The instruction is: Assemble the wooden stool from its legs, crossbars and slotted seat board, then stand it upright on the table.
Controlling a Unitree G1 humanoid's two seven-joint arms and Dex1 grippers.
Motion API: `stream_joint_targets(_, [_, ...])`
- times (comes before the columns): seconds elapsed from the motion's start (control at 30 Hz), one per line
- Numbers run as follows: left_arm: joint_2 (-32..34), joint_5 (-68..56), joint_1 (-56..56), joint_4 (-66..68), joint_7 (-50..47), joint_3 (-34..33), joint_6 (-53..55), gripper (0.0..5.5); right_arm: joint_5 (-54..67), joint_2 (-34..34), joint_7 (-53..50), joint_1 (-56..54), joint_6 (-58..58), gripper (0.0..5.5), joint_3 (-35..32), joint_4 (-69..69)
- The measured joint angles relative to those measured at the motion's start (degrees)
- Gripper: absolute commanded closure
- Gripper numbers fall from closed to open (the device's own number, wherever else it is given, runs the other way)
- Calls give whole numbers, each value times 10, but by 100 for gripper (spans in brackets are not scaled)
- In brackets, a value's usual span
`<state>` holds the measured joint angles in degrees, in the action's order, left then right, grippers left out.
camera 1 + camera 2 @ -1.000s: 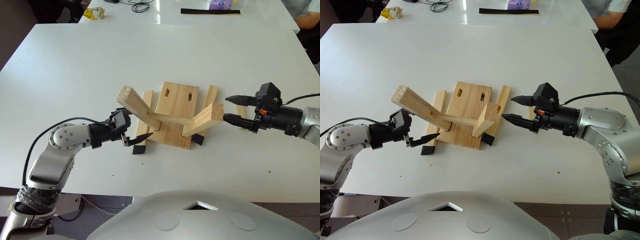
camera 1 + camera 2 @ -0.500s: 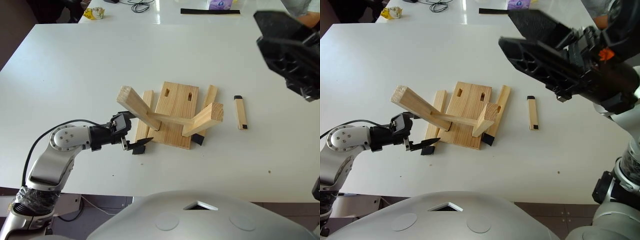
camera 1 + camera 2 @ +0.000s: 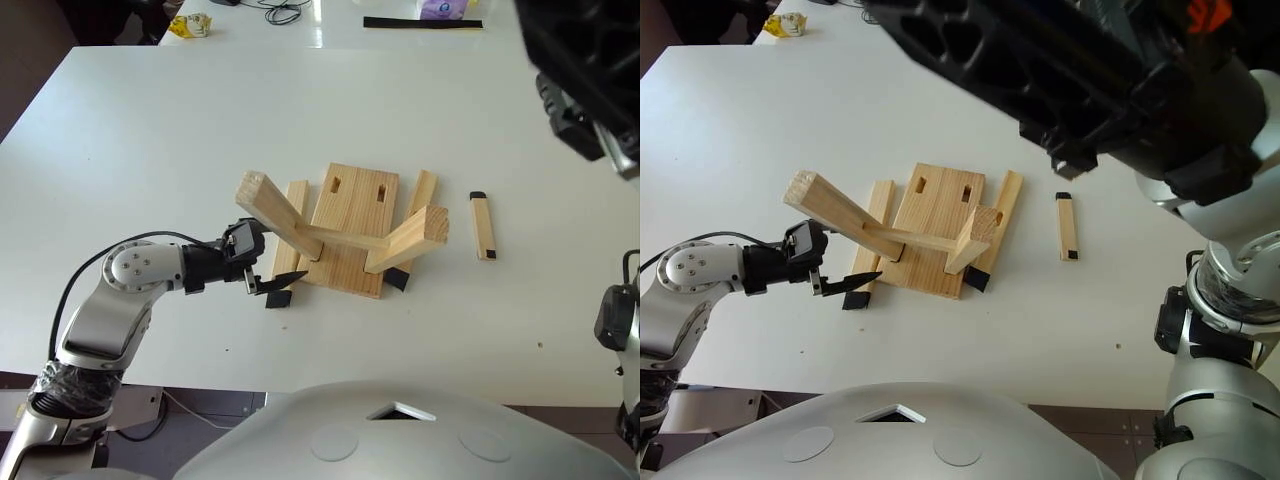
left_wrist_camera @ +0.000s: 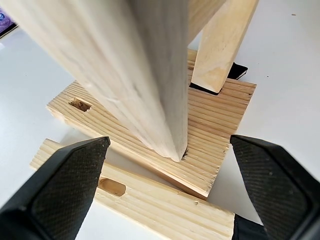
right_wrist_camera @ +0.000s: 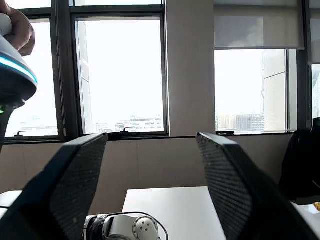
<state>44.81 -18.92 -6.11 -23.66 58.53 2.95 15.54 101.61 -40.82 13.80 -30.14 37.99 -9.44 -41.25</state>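
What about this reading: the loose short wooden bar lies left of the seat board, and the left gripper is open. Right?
No. The short wooden bar lies right of the seat board, as the left eye view shows; the left gripper is open.

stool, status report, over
Left gripper open by the leg frame. Right gripper open, high up, empty. Seat board flat, short piece loose beside it. Nothing blocking.

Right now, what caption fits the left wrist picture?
Left gripper, jaws open, framing a tilted stool leg where it meets the slotted seat board, a slotted bar beside.
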Motion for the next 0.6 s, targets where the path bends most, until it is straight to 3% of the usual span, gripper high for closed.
stream_joint_targets(0.13, [0,0,11,7,5,6,0,103,-176,6,52,145,26,221,107,-7])
stream_joint_targets(0.23, [1,0,16,14,8,7,0,103,-265,33,79,159,-15,221,135,-15])
stream_joint_targets(0.47, [1,0,15,9,7,4,0,103,-263,49,70,147,-12,221,129,-8])
stream_joint_targets(0.6, [-2,0,13,0,-2,5,7,103,-201,21,58,134,-3,221,65,4])
